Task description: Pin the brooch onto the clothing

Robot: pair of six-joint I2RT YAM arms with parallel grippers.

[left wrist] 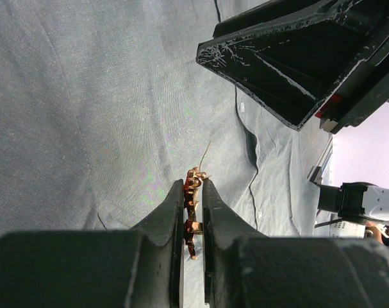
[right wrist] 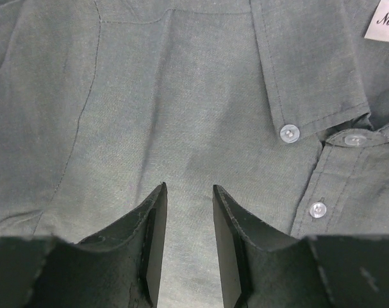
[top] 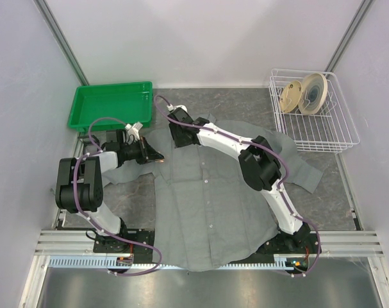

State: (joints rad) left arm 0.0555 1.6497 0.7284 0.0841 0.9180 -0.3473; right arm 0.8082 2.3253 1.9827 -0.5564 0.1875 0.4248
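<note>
The brooch [left wrist: 194, 174] is pinched edge-on by the left gripper [left wrist: 193, 185] above the clothing [left wrist: 85, 96], its shape largely hidden between the fingers [left wrist: 162, 218]. The right gripper [right wrist: 188, 192] is held parted over it.

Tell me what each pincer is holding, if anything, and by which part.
The left pincer holds the brooch edge-on, clamped by its body; the right pincer holds nothing, open over the shirt.

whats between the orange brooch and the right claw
Only creased fabric of the grey button-up shirt. Nothing else lies between the small orange-red brooch and the black right claw; the left wrist view shows this best.
</note>
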